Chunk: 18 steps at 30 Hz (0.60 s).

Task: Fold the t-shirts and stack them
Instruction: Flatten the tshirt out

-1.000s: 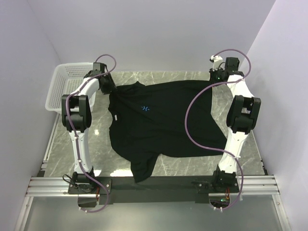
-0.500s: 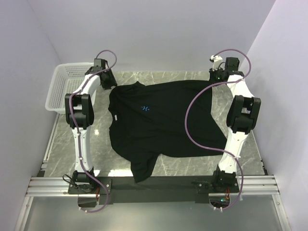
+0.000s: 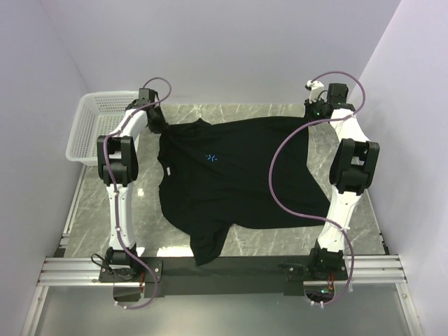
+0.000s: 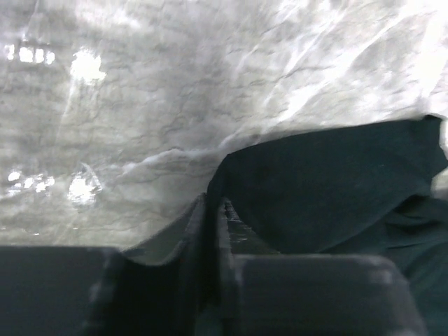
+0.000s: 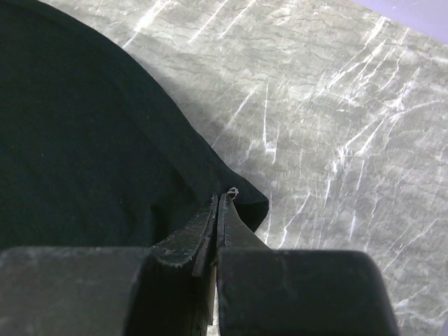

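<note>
Pinching a far corner each, the left hand (image 4: 210, 210) and right hand (image 5: 218, 203) held the black t-shirt (image 3: 231, 175) spread on the table (image 3: 140, 203), apparently to flatten it for folding.

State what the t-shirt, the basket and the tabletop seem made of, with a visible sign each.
T-shirt: matte black cloth; it drapes and creases. Basket: likely white plastic; rigid mesh walls. Tabletop: glossy grey marble look; veins and glare, perhaps laminate.

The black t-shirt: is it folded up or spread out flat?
Spread out. The t-shirt lies open across the table, its logo and near sleeve showing, nothing folded over the front.
</note>
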{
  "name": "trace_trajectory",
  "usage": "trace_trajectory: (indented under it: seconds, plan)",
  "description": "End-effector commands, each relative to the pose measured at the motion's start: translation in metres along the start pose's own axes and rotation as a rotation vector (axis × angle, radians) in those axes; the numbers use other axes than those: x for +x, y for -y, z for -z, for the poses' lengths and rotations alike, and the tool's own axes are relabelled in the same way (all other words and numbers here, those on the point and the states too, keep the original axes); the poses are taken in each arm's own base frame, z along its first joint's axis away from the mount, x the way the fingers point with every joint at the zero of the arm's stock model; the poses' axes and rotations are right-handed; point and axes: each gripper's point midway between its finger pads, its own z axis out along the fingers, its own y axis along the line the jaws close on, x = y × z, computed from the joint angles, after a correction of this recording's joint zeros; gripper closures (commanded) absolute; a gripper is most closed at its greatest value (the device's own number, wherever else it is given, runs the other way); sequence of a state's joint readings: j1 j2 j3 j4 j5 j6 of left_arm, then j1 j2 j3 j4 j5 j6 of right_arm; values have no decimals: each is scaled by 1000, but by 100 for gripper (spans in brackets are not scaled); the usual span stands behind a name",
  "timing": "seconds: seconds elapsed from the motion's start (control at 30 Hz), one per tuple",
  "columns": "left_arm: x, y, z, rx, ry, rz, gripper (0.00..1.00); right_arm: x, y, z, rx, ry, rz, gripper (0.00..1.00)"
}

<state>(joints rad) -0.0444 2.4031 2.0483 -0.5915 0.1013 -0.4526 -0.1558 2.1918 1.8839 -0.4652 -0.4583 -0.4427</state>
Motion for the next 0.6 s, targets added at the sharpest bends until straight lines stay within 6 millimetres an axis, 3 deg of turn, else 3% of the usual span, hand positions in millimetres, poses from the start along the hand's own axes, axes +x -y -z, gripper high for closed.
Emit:
trace_trajectory:
  seconds: [0.0,0.07,0.2,0.27,0.43,0.57]
  plan:
    - [-32,23,10,79,87,-4,92,-34,1,27,22,83,30,100]
    - [-39,28,11,98,112,-1,99,-32,2,26,27,81,30,100]
    - [-52,33,15,118,178,6,100,-32,11,24,79,86,5,100]
    - [-68,38,25,135,244,10,100,-39,31,26,184,107,-19,100]
    - [-76,27,28,86,284,37,100,-51,67,30,317,162,-138,100]
    - [-79,24,31,92,293,44,100,-54,78,30,324,184,-195,100]
